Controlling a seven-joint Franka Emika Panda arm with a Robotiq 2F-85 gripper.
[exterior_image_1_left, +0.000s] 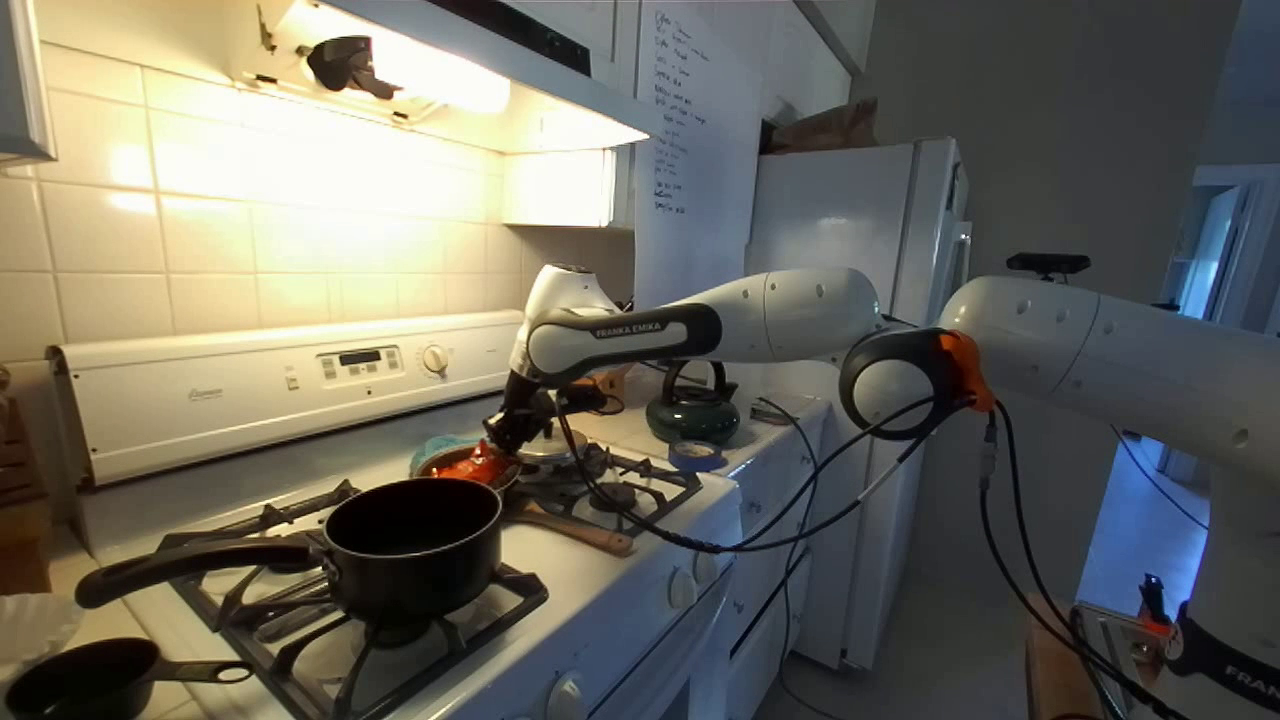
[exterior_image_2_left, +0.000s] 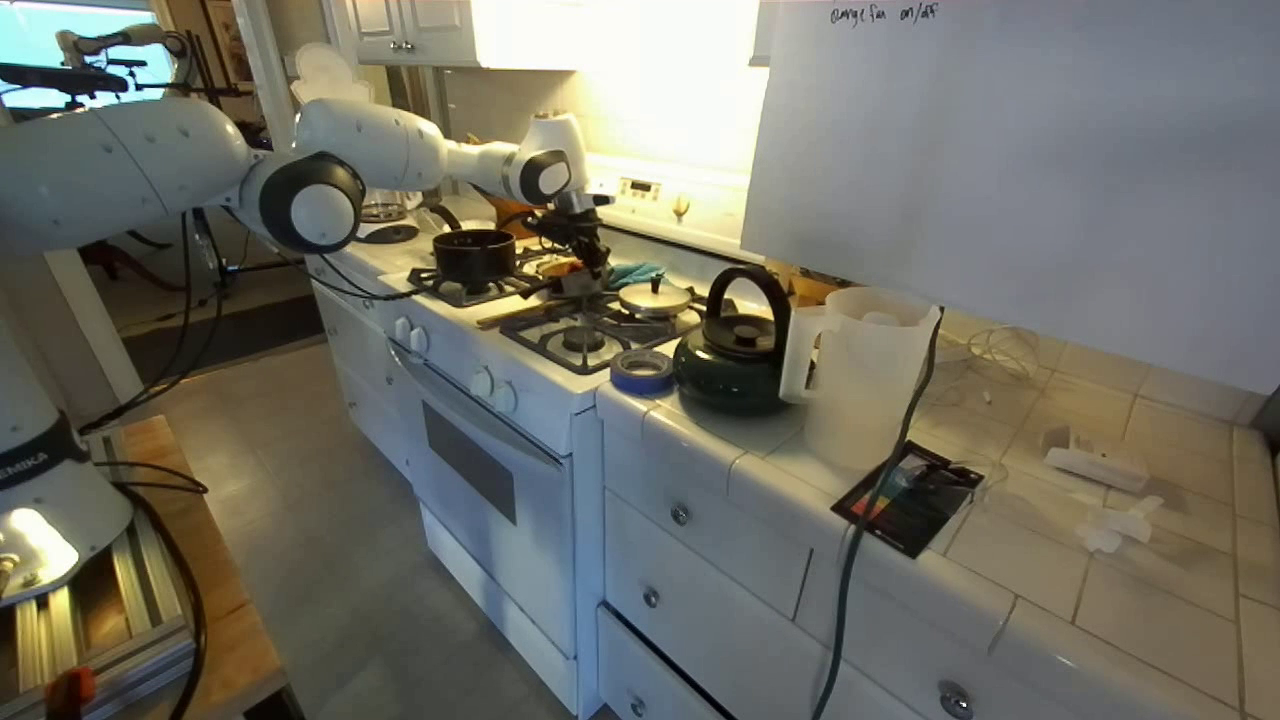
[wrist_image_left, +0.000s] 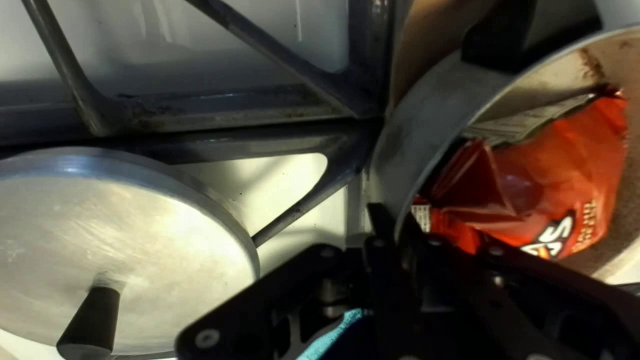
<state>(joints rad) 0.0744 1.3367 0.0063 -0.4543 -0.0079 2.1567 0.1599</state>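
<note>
Starting at the left edge of an exterior view, you've got a black measuring cup (exterior_image_1_left: 80, 685) on the counter, closest to the camera. Next along, the big black saucepan (exterior_image_1_left: 415, 555) stands upright on the left grate, handle pointing left. And here's your action, between that saucepan and the lid: the small metal pot (wrist_image_left: 430, 130), with a crumpled red bag (wrist_image_left: 545, 170) lying inside! Your claw (wrist_image_left: 395, 219) straddles its rim, one finger outside the wall, one inside, jaws nearly together with the metal pinched between them. A light blue cloth (exterior_image_2_left: 635, 273) bunches up on the pot's far side; a wooden utensil (exterior_image_1_left: 575, 525) lies on its near side. To the right sits the round metal lid (exterior_image_2_left: 645, 303), black knob up, near the pot and apart from your claw. Over on the right-hand counter, a roll of blue tape (exterior_image_2_left: 642, 372) lies just beside the dark green kettle (exterior_image_2_left: 725, 385), with a cloudy plastic jug (exterior_image_2_left: 870, 390) close on its right and a dark leaflet (exterior_image_2_left: 912, 495) nearer the counter's edge.
</note>
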